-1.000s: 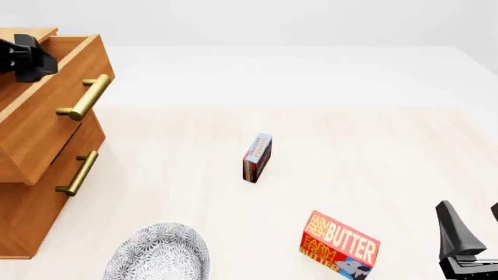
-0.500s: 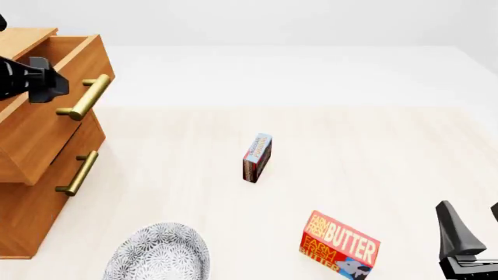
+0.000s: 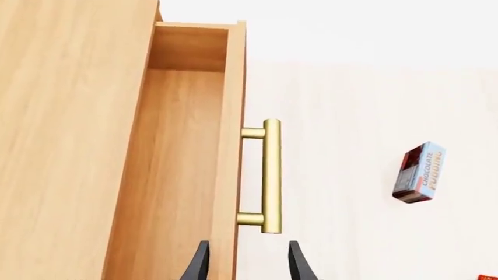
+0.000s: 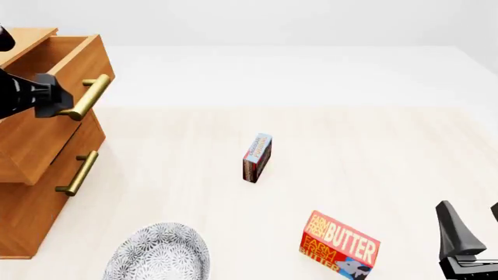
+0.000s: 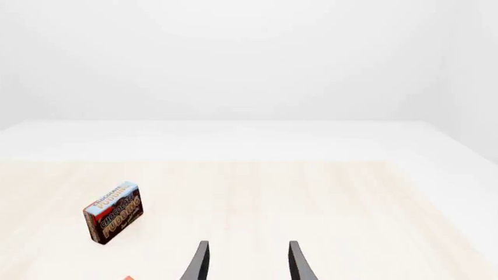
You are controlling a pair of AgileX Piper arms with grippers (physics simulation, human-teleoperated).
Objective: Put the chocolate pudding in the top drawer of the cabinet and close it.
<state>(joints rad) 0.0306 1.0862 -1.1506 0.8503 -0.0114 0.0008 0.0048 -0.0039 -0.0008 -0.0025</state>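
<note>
The chocolate pudding [image 4: 257, 157] stands on edge near the table's middle, blue-grey end up; it also shows in the left wrist view [image 3: 420, 172] and the right wrist view [image 5: 114, 212]. The wooden cabinet [image 4: 31, 198] fills the left side, and its top drawer [image 4: 46, 111] is pulled out, showing an empty wooden inside [image 3: 183, 175]. My left gripper [image 4: 56, 100] hovers open just by the drawer's brass handle [image 3: 271, 175], its fingers [image 3: 300, 265] holding nothing. My right gripper [image 4: 473, 219] is open and empty at the near right, far from the pudding.
A red Farm Fresh Butter box [image 4: 340, 245] stands at the near right of centre. A patterned grey plate [image 4: 160, 254] lies at the near edge in front of the cabinet. The lower drawer [image 4: 46, 169] is shut, its handle [image 4: 78, 172] sticking out.
My left gripper has come forward and down from over the drawer's back to beside the top handle. The pudding, the drawer and the right arm have stayed put.
</note>
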